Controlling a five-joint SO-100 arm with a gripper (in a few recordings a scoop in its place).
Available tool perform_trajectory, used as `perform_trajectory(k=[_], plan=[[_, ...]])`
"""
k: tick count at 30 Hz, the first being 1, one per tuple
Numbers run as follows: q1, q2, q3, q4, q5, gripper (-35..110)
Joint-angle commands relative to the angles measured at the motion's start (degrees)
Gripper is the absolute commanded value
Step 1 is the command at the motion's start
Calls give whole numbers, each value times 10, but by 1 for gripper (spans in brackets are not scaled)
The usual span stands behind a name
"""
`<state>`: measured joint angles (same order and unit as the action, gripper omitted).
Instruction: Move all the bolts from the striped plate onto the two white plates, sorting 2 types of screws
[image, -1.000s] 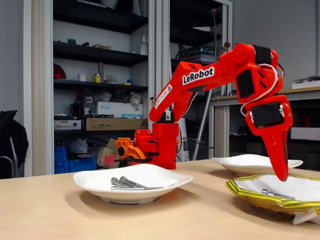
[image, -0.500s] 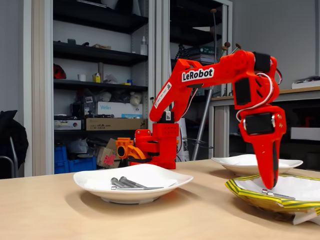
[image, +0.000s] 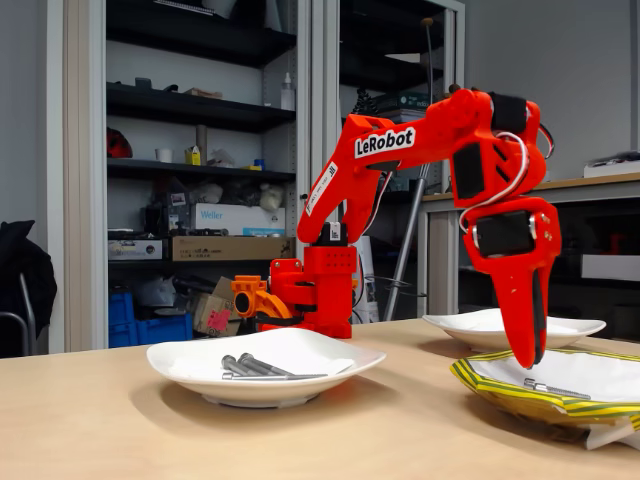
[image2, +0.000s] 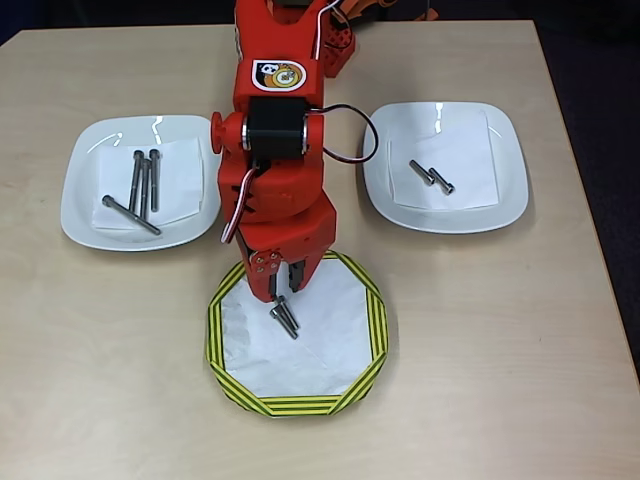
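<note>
On the striped plate (image2: 228, 350), overhead view, two bolts (image2: 284, 317) lie side by side near the white centre, slightly toward the arm; the fixed view shows one of these bolts (image: 556, 388) lying flat inside the striped plate (image: 500, 392); the tool (image2: 280, 291) points down right at the upper ends of the pair, tips very close to them, contact hard to judge; its fingers look slightly apart with nothing clearly clamped, though the angle is poor; in the fixed view the tool (image: 527, 358) hangs just above the plate's inside. Left white plate (image2: 80, 190) overhead holds four long thin bolts (image2: 143, 185), three roughly parallel, one slanted across their lower ends; right white plate (image2: 505, 170) holds two short bolts (image2: 430, 177) lying together; both plates sit on the desk (image2: 500, 380), either side of the red arm (image2: 272, 130), striped plate in front between them.
</note>
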<state>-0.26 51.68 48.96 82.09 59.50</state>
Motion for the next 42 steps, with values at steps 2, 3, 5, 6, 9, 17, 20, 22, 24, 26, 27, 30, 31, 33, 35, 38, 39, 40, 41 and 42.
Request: perform_trajectory(k=[2,3,5,6,9,17,20,22,24,26,27,30,31,33,35,38,39,40,41,42], plan=[[0,36,9,-1,-4,8],[0,34,9,-4,-4,8],[-1,28,10,-11,-1,8],[-1,25,10,-13,-1,8],[-2,16,10,-19,4,7],[0,2,17,-26,5,7],[4,11,33,-28,4,7],[7,15,40,-28,4,7],[9,15,43,-29,0,6],[11,11,46,-29,-1,6],[11,10,46,-31,-2,6],[12,4,46,-35,-2,6],[12,2,45,-38,-2,6],[11,-1,44,-41,1,6],[10,-4,41,-42,8,6],[8,-8,34,-42,11,6],[7,-9,33,-42,11,6],[7,-11,30,-42,12,6],[6,-14,27,-42,12,5],[6,-18,23,-42,12,3]])
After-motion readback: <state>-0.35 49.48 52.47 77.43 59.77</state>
